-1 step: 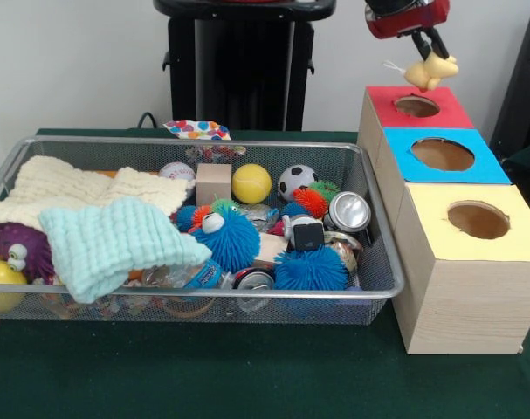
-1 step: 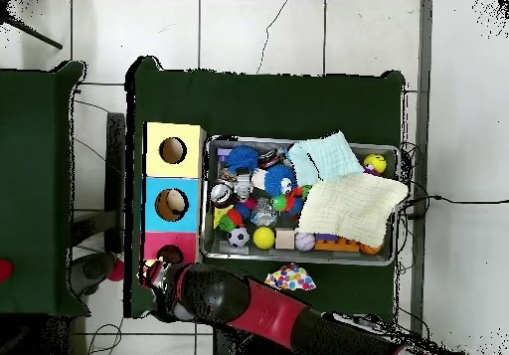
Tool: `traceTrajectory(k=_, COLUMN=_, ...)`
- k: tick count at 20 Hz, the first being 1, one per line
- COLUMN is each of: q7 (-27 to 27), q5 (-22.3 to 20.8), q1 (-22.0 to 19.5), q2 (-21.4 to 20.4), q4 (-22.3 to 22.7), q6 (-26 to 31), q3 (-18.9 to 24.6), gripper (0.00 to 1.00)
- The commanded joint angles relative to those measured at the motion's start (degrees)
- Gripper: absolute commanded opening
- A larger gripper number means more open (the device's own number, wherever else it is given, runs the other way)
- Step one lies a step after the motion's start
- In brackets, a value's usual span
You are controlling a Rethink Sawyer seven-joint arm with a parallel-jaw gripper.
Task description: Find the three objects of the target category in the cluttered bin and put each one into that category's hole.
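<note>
Yellow toy (image 1: 431, 70), some soft duck-looking thing, is what I've got up in the air right now, pinched between the black fingers of the gripper (image 1: 433, 54), which are clamped on its top. It hangs just above the red-topped box (image 1: 442, 113), over the back edge of that hole, not inside it. From the overhead view the gripper (image 2: 154, 268) sits beside the same red box (image 2: 159, 242), though I can't make out the toy from up there.

The red box is the far one in a row of 3 wooden boxes touching each other: next comes the blue-topped box (image 1: 478, 168), then the yellow-topped box (image 1: 439, 214) nearest the camera. Looking down, I can see something pale sitting inside the blue box's hole (image 2: 173, 204).

Just beside the boxes is the wire mesh bin (image 1: 382, 262), still packed: a mint green cloth (image 1: 107, 244) and a cream cloth (image 1: 64, 188) on 1 side, a fuzzy blue ball with eyes (image 1: 225, 237), another blue spiky ball (image 1: 310, 269), a yellow ball (image 1: 251, 183), a small soccer ball (image 1: 296, 179), a wooden block (image 1: 213, 183) and a can (image 1: 349, 211).
</note>
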Motion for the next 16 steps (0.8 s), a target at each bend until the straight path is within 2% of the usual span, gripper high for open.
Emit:
traceTrajectory(k=1, q7=16.07, q5=-0.27, q1=-0.2, q2=-0.45, q4=-3.55, q6=-4.13, q3=0.9, gripper=0.0)
traceTrajectory(k=16, q7=14.31, q5=-0.55, q1=0.07, q2=-0.55, q4=-4.78, q6=-3.83, q3=-0.83, gripper=0.0)
